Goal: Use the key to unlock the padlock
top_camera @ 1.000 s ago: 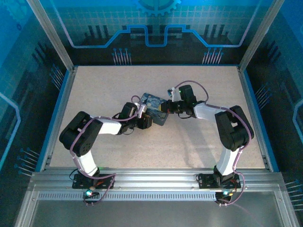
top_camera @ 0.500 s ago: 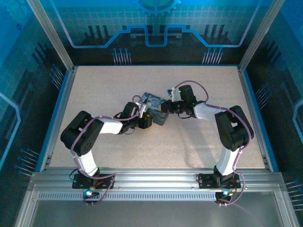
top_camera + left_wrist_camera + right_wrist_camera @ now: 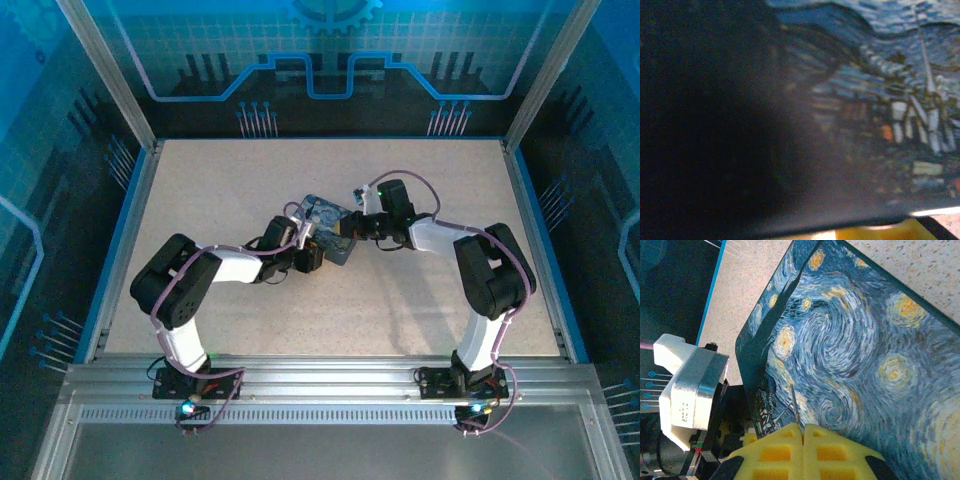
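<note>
Left gripper crept along tin edge; right gripper pinches key.

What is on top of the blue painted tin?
Above the tin, the shut right gripper pinches a thin metal strip, probably the key. The lid hides the tin's inside.

A blue swirly night-sky tin lay on the speckled table — between the two pairs of jaws, close against both.
</note>
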You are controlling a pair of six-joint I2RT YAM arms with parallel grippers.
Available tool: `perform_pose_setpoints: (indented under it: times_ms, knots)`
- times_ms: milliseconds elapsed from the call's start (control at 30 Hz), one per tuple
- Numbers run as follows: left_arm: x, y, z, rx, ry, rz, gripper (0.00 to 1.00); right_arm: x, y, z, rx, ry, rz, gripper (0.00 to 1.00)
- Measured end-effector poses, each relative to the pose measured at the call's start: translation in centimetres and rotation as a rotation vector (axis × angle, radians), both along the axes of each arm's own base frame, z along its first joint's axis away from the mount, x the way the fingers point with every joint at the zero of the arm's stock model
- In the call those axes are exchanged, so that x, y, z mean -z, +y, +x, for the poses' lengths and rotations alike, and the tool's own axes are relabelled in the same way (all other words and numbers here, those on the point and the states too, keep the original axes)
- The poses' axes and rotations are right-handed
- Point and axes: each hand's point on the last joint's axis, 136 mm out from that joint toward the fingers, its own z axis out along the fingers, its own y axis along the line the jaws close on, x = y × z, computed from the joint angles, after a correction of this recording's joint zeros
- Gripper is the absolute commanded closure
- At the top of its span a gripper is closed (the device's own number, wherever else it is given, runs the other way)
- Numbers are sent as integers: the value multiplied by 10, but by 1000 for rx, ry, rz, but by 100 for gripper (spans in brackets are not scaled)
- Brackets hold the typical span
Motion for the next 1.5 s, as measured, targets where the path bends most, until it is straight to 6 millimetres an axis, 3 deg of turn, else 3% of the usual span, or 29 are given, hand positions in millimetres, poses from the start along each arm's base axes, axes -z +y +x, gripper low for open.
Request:
perform_pose_setpoints:
  times_ms: [333,800,933,1033,1133,1233,1500]
  knots:
    - [0,-2,0,2,-2,1,75,0,0,1,2,-3,-2,100]
    - [-11,-8,-5,14,-2,-17,76,-5,1,-1,8,-19,-28,100]
    - [-18,-12,-9,15,4,-40,76,-21,0,-6,1,-60,-42,100]
    - [-23,-12,-12,6,19,-48,77,-47,-4,-8,3,-137,-44,100]
    - [-26,-12,-16,0,38,-55,77,-69,-9,-15,3,-209,-44,100]
    - [-27,-12,-21,-7,62,-60,78,-76,-15,-26,-9,-244,-54,100]
    - [-41,-20,-25,-43,133,-114,81,-50,-35,-69,-54,-244,-118,99]
